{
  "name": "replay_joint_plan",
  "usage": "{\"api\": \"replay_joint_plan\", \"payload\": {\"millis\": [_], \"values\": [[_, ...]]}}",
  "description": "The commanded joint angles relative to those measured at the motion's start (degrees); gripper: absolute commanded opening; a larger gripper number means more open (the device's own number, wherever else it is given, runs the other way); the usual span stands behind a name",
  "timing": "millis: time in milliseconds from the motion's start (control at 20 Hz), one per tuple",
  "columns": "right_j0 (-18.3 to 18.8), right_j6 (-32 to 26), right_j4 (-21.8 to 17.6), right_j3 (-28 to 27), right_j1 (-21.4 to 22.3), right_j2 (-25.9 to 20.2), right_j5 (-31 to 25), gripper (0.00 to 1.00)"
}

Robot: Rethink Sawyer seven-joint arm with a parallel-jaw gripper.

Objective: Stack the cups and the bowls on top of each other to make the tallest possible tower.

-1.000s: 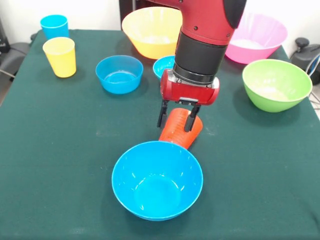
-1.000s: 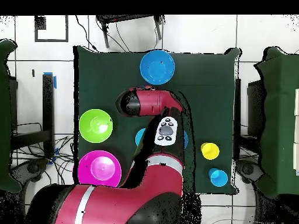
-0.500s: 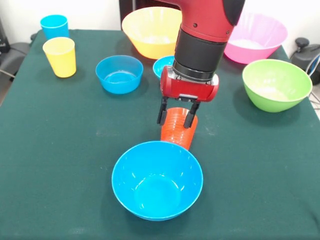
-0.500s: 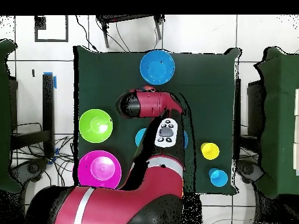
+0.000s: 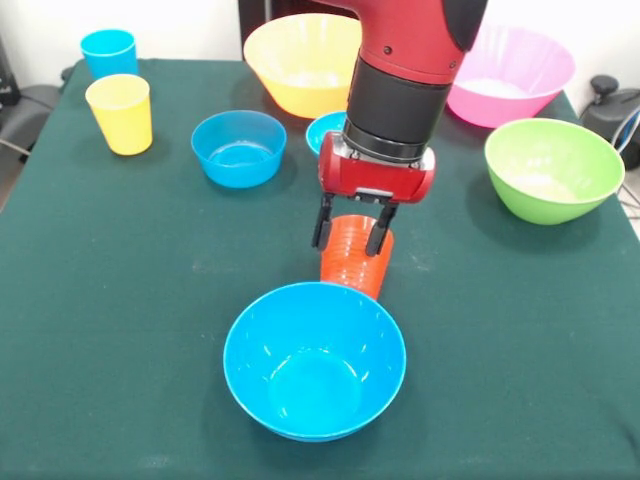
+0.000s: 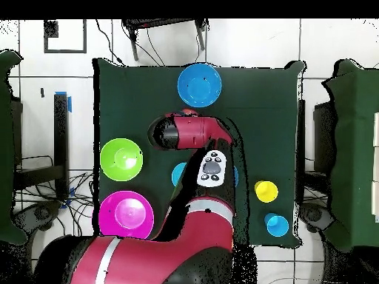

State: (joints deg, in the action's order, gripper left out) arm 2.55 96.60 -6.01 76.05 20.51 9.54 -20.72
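**Inspector A:** Where is the ribbed orange-red plastic cup (image 5: 355,257) in relation to the tool?

**Inspector B:** Directly under the red and black gripper (image 5: 350,222). The two dark fingers (image 5: 322,222) stand on either side of its upper part, clamped on the orange-red cup. The cup lies on its side on the dark green table (image 5: 120,300), its base just behind the far rim of the large glossy blue bowl (image 5: 314,360).

**Inspector A:** Surroundings?

**Inspector B:** In the front view, a medium blue bowl (image 5: 238,147) lies up and to the left of the gripper, and a smaller blue bowl (image 5: 325,130) is partly hidden behind the arm. A yellow-orange bowl (image 5: 298,62) and a pink bowl (image 5: 520,75) sit at the far edge, a green bowl (image 5: 552,168) to the right. A yellow tumbler (image 5: 121,113) and a sky blue tumbler (image 5: 108,52) stand at the far left corner.

**Inspector A:** Obstructions?

**Inspector B:** Overhead, the arm covers the cup; the large blue bowl (image 6: 199,85) shows just beyond it
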Motion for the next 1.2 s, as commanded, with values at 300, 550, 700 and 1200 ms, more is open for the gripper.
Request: {"api": "replay_joint_plan", "payload": {"millis": [300, 550, 700, 1200], "values": [[3.22, 6.51, 0.76, 2.48, -3.78, -8.5, 3.67, 1.0], [5.43, 5.51, 0.16, 2.1, -6.26, -11.05, 6.33, 1.0], [6.27, 4.49, -0.53, 2.47, -6.48, -12.06, 6.53, 1.0], [5.35, 3.62, -1.72, 0.78, -7.47, -10.64, 6.58, 1.0]]}}
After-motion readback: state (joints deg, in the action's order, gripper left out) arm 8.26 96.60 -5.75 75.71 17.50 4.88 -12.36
